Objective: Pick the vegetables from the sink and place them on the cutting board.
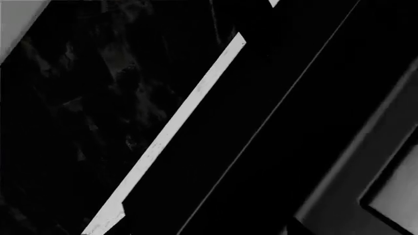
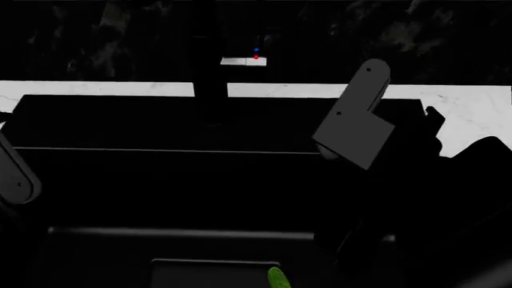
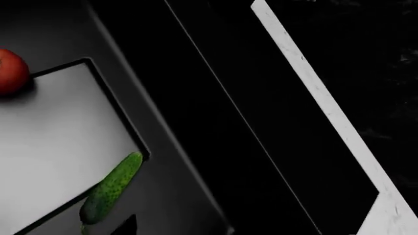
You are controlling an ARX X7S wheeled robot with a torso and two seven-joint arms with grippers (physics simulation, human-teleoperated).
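In the right wrist view a glossy red tomato (image 3: 10,71) lies on the grey floor of the sink (image 3: 58,142), cut off by the picture's edge. A bumpy green cucumber (image 3: 111,189) rests on the floor's raised rim, apart from the tomato. One dark fingertip (image 3: 125,225) of my right gripper shows just beside the cucumber; its jaws are hidden. The head view catches only the cucumber's tip (image 2: 277,279) at the bottom of the black sink (image 2: 160,180). My right arm (image 2: 358,117) reaches down into the basin. The left gripper and the cutting board are out of view.
A black faucet (image 2: 210,60) stands at the back of the sink. White marble countertop (image 2: 96,89) runs behind the basin and widens at the right (image 2: 480,108). My left arm's link (image 2: 16,174) hangs at the left edge. The left wrist view shows the countertop strip (image 1: 176,127).
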